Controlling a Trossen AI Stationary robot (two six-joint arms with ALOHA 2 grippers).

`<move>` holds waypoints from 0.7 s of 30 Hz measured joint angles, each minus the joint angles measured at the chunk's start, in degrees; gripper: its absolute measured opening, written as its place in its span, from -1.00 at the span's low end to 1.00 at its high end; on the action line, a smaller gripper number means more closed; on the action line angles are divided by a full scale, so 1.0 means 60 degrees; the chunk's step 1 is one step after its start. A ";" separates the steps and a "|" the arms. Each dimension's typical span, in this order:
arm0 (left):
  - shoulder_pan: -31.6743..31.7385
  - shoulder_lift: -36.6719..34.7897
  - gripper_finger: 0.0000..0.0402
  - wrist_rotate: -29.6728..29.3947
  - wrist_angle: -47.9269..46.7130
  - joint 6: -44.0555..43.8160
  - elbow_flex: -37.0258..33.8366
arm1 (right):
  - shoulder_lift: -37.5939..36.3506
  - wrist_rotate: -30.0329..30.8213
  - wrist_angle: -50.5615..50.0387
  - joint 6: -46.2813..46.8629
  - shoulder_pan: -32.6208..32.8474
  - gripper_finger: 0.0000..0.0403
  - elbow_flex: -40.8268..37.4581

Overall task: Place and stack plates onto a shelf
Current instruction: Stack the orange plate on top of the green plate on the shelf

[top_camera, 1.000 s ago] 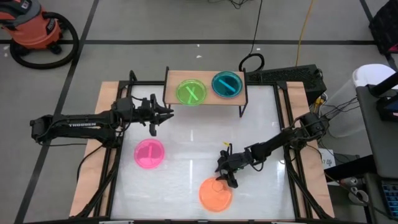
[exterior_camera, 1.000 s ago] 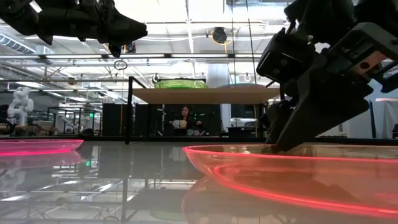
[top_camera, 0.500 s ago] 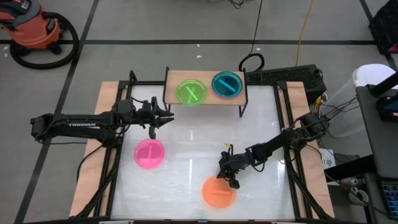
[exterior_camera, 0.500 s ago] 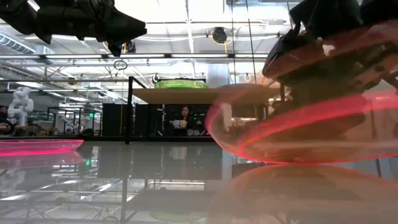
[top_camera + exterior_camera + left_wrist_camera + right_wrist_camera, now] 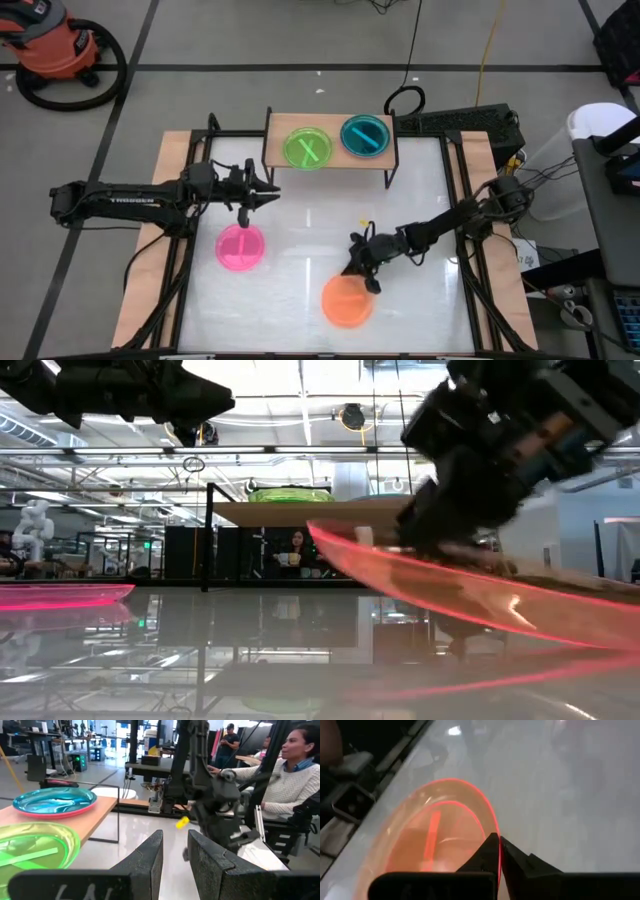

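An orange plate [image 5: 346,301] is tilted above the near middle of the table, with my right gripper [image 5: 362,276] shut on its rim. A pink plate [image 5: 241,247] lies flat on the table toward the left. The shelf [image 5: 275,128] stands at the far edge, its black legs on the table. It carries a green plate [image 5: 308,148] and a blue plate [image 5: 366,136] side by side. My left gripper [image 5: 264,192] hovers open near the shelf's left end, above the table, with nothing between its fingers [image 5: 150,855]. My right gripper pinches the orange plate's rim [image 5: 492,827] on its far side between its two fingers. The fingers slant down from the table's far right. The plate sits tilted, its left side [image 5: 325,535] raised. Its low side runs out of the low view, so I cannot tell whether it touches the table.
The white tabletop [image 5: 300,215] between the shelf and the two loose plates lies bare but for a small yellow object. Dark frame rails [image 5: 470,250] run along the table's sides. A person [image 5: 295,775] sits beyond the table's right side.
My right gripper has taken hold of the orange plate's rim and gone up and slightly toward the far edge. The plate lay flat on the table and now stands tilted, with its left side lifted.
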 joint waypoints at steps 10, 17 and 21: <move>-0.0007 -0.0268 -0.53 0.0172 0.0679 -0.0211 0.0004 | -0.2647 0.1470 0.0391 -0.1831 -0.2475 -1.00 0.0000; -0.0007 -0.0393 -0.53 0.0171 0.0709 -0.0133 0.0007 | -0.3407 0.1667 0.1997 -0.1483 -0.5676 -1.00 0.0394; -0.0007 -0.0393 -0.53 0.0169 0.0699 0.0096 0.0007 | -0.2814 0.0449 0.1747 -0.0435 -0.7373 -1.00 0.1630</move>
